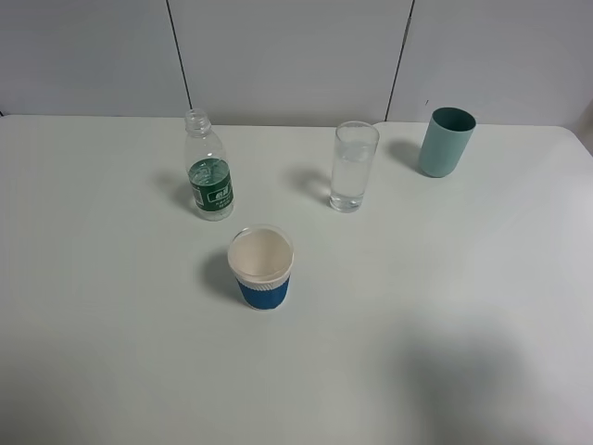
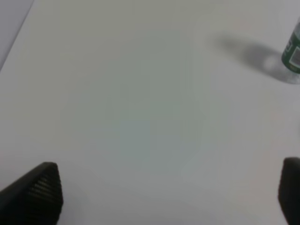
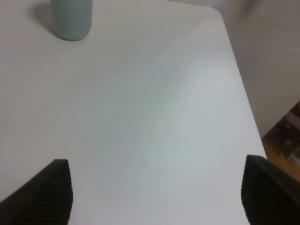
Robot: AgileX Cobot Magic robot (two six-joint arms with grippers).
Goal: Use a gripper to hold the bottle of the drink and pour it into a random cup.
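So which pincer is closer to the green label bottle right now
Left. The left pincer sees the bottle at the edge of its wrist view, open table between. The right pincer faces the teal tumbler and shows no bottle.

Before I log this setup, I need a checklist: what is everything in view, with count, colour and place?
bottle: one, clear with green label, uncapped, back left of the table
glass: one, clear, back centre, right of the bottle
tumbler: one, teal, back right
paper cup: one, white with blue sleeve, empty, in front of the bottle and glass
table: one, white, under everything
left gripper: one, black, jaws open, over bare table, bottle label at the view's edge
right gripper: one, black, jaws open, over bare table near the table's edge
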